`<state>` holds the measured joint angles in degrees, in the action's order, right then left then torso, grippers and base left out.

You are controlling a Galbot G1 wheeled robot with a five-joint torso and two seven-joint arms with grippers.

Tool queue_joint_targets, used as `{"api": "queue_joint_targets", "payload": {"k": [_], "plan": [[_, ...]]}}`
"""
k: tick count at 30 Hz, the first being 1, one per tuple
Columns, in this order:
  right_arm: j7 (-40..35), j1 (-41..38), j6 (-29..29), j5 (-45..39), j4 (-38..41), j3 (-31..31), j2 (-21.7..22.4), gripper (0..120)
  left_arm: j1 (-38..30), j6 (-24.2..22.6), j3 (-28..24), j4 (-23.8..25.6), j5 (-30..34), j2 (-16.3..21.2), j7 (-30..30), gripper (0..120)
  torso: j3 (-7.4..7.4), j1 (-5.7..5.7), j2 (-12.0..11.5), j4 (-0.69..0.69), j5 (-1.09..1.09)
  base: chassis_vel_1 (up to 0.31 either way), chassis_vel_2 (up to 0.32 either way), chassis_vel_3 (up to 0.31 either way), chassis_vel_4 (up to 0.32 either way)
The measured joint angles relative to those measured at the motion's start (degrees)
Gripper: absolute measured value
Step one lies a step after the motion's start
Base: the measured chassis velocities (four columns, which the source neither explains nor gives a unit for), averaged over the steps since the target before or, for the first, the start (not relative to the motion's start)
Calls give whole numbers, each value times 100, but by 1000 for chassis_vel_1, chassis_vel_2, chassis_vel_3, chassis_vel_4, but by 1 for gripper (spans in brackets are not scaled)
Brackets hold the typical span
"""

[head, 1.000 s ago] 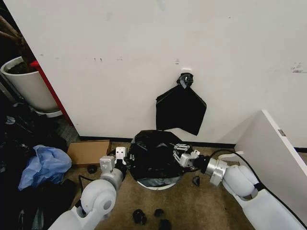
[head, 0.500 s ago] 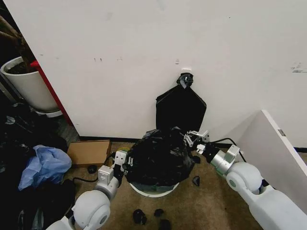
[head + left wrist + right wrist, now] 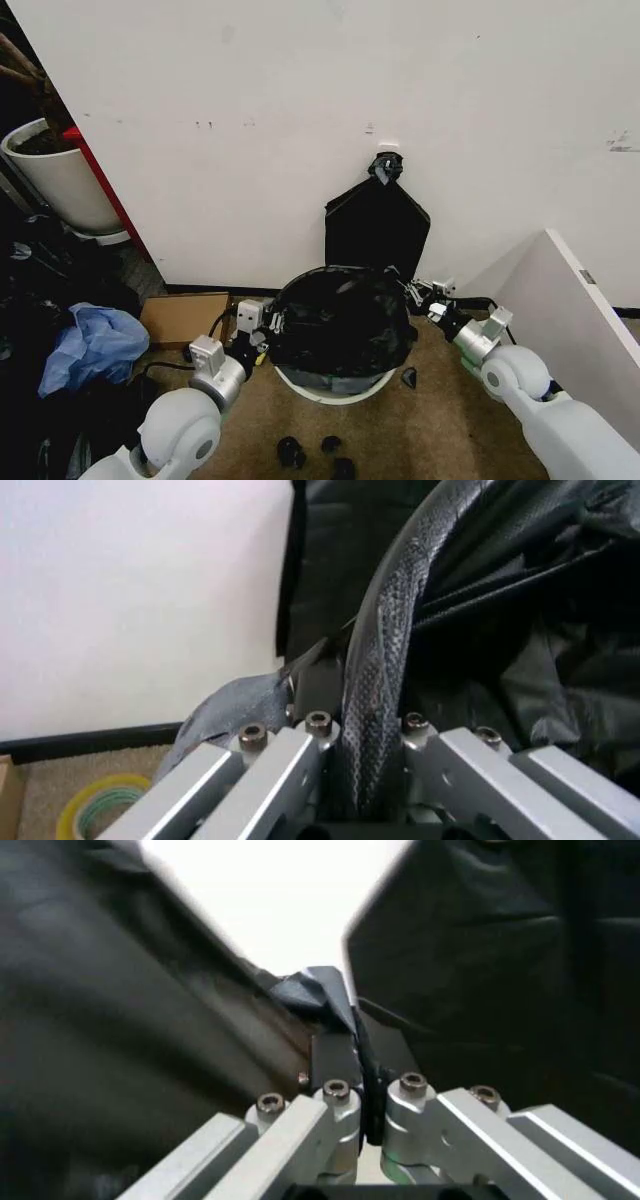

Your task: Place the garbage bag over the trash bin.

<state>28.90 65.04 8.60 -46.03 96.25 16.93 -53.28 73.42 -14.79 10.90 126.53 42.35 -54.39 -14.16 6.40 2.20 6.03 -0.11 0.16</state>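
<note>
White wall, both arms outstretched, pincers gripping garbage bag (image 3: 340, 320).

We see the garbage bag (image 3: 340, 322) glossy black over the white trash bin (image 3: 335, 388). Behind it a flat black bag (image 3: 376, 228) hangs on a white wall (image 3: 300, 100). Left lie a crumpled blue bag (image 3: 95, 342) and brown cardboard (image 3: 183, 317).

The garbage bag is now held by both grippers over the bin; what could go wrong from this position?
The garbage bag is thin, and the left gripper and right gripper pinch it at opposite sides, so a harder pull might tear it or slip it from one grip. The trash bin shows just a strip of white at its base; it looks light, so uneven pulling could tip or drag it.
</note>
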Motion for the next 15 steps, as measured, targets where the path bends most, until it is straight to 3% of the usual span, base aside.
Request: {"api": "queue_joint_targets", "payload": {"k": [4, 7, 10, 15], "plan": [[654, 71, 246, -86, -158, 1, -104, 0, -216, -177, -5, -26, 432, -159, -356, 1, 0, 0, 0, 0, 0, 0, 0, 0, 0], [718, 130, 342, 3, -172, -16, -145, 0, -268, -237, -13, -37, 570, -217, -430, 1, 0, 0, 0, -1, -1, 0, 0, 0, 0], [459, 227, 399, 36, -87, -55, -235, 9, -297, -267, -23, -92, 640, -293, -499, 1, 0, 0, 0, -1, -1, 0, 0, 0, 0], [-2459, 586, -156, -309, 744, -133, -380, 30, -302, -207, -15, -380, 635, -401, -596, 1, 0, 0, 0, 1, -2, 0, 0, 0, 0]]}}
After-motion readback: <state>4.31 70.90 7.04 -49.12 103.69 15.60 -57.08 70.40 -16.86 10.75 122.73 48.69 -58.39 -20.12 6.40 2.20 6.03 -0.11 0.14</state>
